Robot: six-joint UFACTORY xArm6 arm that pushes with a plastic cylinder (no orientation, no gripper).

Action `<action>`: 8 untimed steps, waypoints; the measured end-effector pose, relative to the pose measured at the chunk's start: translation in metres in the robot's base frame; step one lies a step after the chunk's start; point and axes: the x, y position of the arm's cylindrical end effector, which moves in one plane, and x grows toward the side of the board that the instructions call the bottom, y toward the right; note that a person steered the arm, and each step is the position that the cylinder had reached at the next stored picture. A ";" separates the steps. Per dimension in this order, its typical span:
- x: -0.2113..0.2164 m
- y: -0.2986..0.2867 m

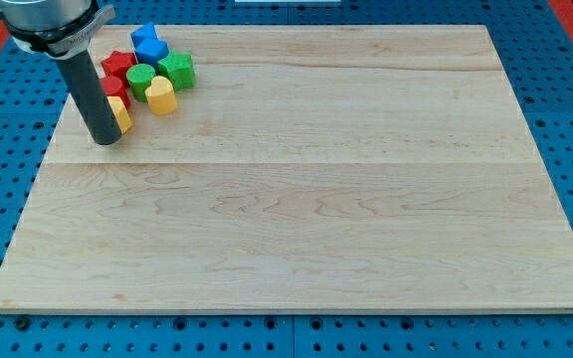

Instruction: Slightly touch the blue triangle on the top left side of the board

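Note:
The blocks lie in a cluster at the board's top left. A blue triangle (143, 38) is at the cluster's top, touching a second blue block (153, 53) just below it. My tip (107, 140) rests on the board at the cluster's lower left, well below the blue triangle. It touches or covers part of a yellow block (121, 115). The dark rod rises from the tip toward the view's top left and hides the cluster's left edge.
The cluster also has a red star (117, 64), a red block (114, 91), a green round block (140, 80), a green star (178, 70) and a yellow block (161, 96). The wooden board (316, 199) lies on a blue perforated table.

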 end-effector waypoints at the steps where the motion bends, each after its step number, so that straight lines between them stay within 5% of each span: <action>1: 0.028 -0.016; 2: 0.049 -0.062; 3: 0.025 -0.061; 6: -0.034 0.049; 8: -0.029 0.085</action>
